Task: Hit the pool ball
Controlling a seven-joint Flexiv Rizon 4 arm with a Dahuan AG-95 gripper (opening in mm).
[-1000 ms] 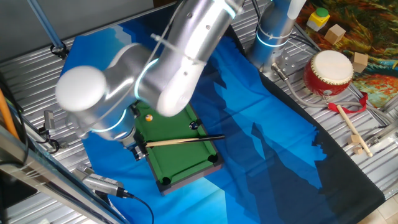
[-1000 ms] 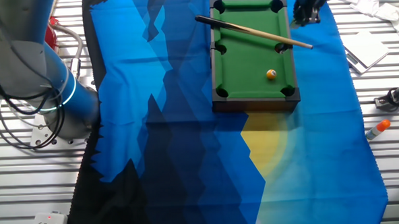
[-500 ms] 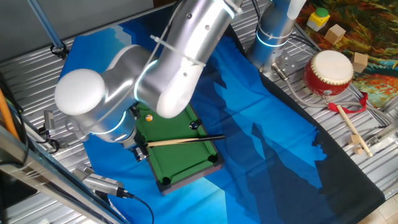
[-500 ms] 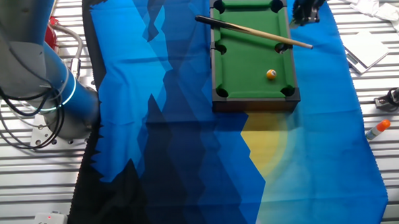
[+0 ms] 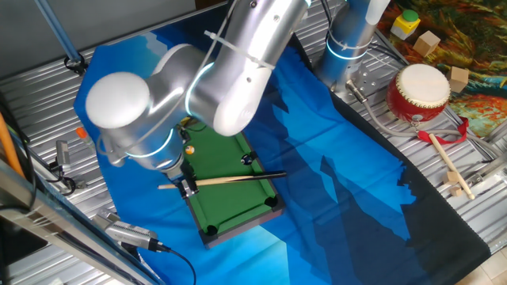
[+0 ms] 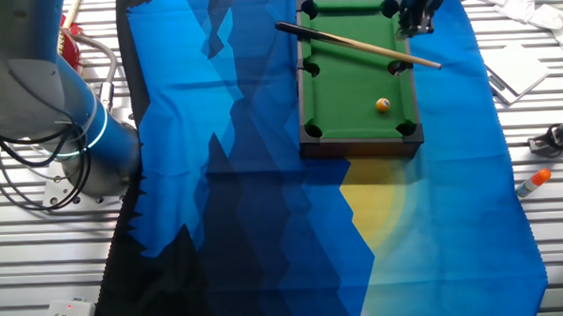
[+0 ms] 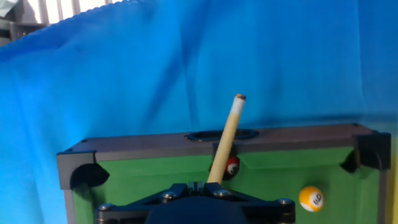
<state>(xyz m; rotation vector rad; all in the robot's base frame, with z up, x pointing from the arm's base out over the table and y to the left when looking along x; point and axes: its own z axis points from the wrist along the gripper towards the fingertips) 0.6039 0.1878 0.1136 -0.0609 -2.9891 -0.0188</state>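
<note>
Hand view: pool ball [image 7: 311, 198], red ball [image 7: 232, 167] inside pool table [image 7: 205, 144].

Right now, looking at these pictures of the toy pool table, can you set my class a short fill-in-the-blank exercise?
1. The cue stick lies slanted across the pool table, whose playing surface is ____.
2. The table stands on a ____ cloth.
3. In the hand view, the red ball sits beside the ____.
4. The pool ball on the felt is orange-yellow with a pale ____.

Missing words: green; blue; cue stick; spot
</note>
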